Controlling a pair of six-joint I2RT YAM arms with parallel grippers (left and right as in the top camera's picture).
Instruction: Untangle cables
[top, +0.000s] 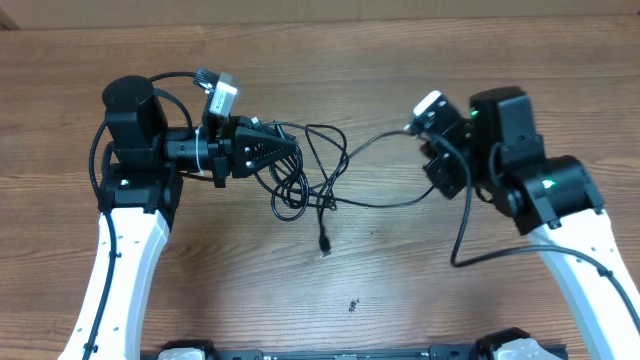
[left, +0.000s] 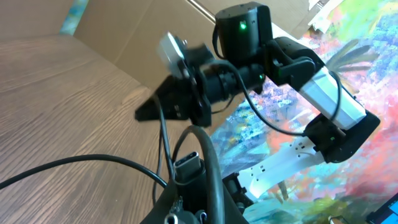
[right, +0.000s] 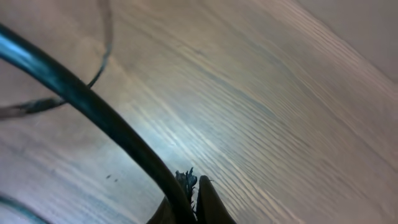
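Observation:
The cables (top: 322, 170) are thin black cords in a tangle of loops hanging above the wooden table (top: 330, 60), at centre left. My left gripper (top: 294, 153) is shut on the left side of the tangle. In the left wrist view a thick loop and a plug (left: 188, 165) rise from between its tips (left: 196, 193). One strand runs right to my right gripper (top: 445, 180), which points down at the table. The right wrist view shows that gripper (right: 191, 194) shut on a black cable (right: 93, 106). A loose plug end (top: 324, 245) hangs above the table.
My right arm's own thicker black cable (top: 463, 220) hangs beside it. A cardboard edge (top: 320, 8) runs along the back of the table. A small dark speck (top: 352, 305) lies near the front. A colourful patterned surface (left: 373, 56) fills the background behind my right arm.

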